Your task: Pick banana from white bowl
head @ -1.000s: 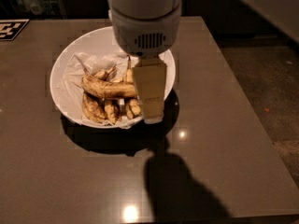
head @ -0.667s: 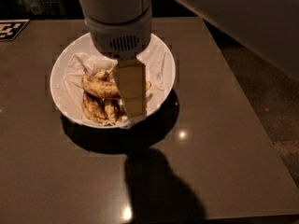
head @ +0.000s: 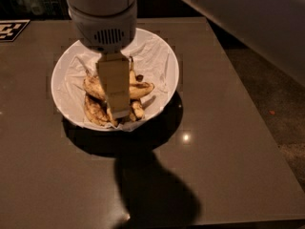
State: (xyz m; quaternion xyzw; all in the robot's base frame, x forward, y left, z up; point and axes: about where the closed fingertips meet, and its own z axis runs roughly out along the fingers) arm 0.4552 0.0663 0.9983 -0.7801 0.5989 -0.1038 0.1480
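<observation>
Gripper (head: 119, 112) above white bowl (head: 174, 67), over banana (head: 143, 89) — open or closed, cannot tell

Cream end effector (head: 118, 109) over bowl (head: 174, 75), vented wrist (head: 107, 25)

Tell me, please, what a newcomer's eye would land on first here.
The gripper hangs from a bulky pale arm at top centre, its tip above the white bowl. Under it lies the banana among shorter, darker ones, all on a dark table.
</observation>
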